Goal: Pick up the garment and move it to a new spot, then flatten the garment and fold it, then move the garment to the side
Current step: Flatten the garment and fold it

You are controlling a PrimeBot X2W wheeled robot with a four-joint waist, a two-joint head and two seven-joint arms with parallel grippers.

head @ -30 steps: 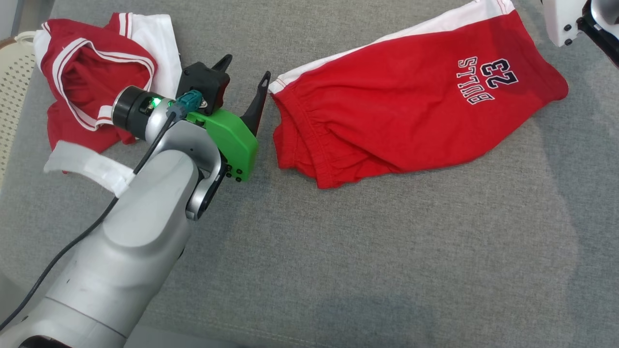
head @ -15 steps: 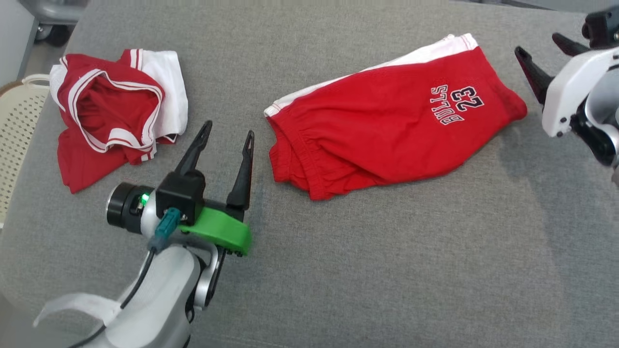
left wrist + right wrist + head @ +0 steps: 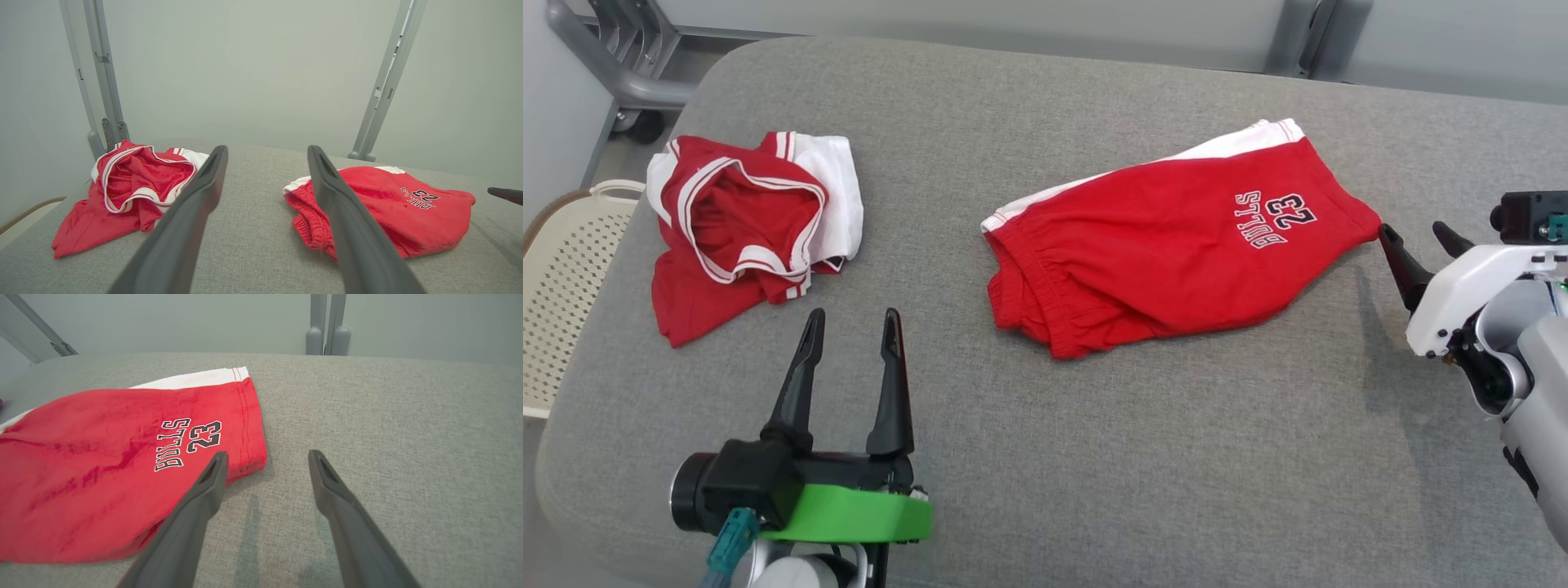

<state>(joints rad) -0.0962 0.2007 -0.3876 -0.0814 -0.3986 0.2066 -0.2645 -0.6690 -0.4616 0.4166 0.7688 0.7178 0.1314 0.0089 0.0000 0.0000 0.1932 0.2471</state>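
Red shorts (image 3: 1176, 245) with a white side stripe and "BULLS 23" print lie folded flat on the grey padded table (image 3: 1094, 457), right of centre. They also appear in the left wrist view (image 3: 384, 208) and the right wrist view (image 3: 102, 465). A crumpled red-and-white jersey (image 3: 743, 220) lies at the far left, seen again from the left wrist (image 3: 135, 188). My left gripper (image 3: 852, 318) is open near the front edge, between the two garments, touching neither. My right gripper (image 3: 1413, 230) is open just right of the shorts' leg hem, holding nothing.
A cream perforated basket (image 3: 556, 286) stands off the table's left edge. Grey metal frame legs (image 3: 621, 73) rise behind the back left corner. Bare grey surface spreads across the front and the right of the table.
The head camera has pulled back, showing more table. My left gripper has drawn away from the shorts' waistband toward the front edge. My right gripper has come down beside the shorts' hem.
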